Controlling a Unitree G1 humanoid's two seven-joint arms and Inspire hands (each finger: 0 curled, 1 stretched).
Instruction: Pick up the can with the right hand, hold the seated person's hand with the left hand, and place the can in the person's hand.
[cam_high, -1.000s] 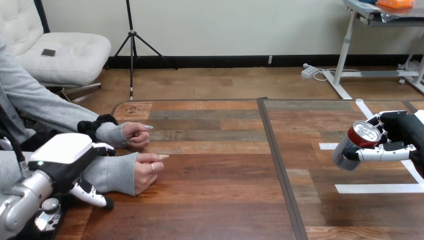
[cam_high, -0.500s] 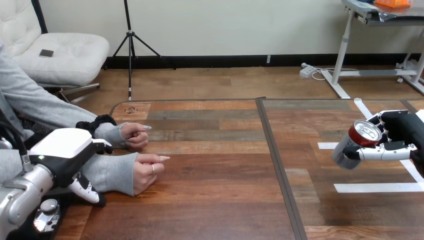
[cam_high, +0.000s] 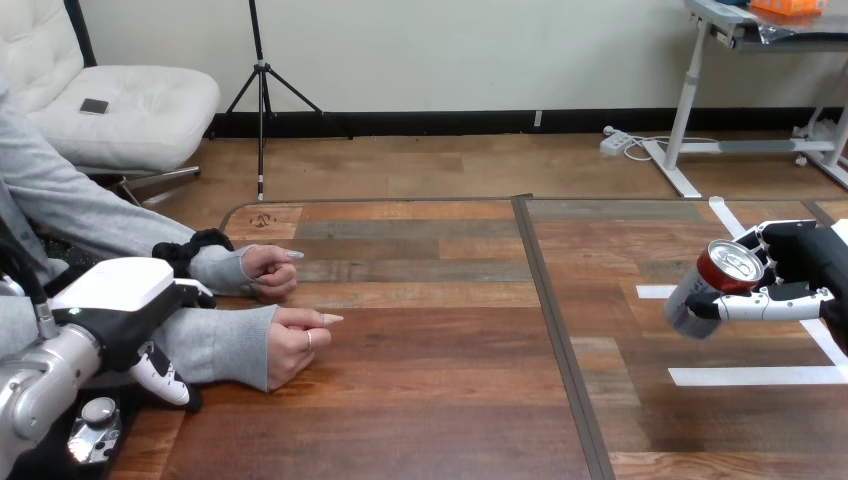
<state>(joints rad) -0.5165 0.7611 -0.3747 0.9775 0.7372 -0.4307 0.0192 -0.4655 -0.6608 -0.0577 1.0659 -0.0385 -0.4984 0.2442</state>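
Left hand (cam_high: 115, 298) slips back from the person's nearer hand (cam_high: 290, 342), and we can't tell its grip; right hand (cam_high: 808, 262) keeps the can (cam_high: 703, 287) clamped, well apart, so handover waits.

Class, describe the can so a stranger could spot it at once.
Start at the wooden table, right end, over the white tape. There the right hand grips the can, tilted. It alone is round metal, red near its top.
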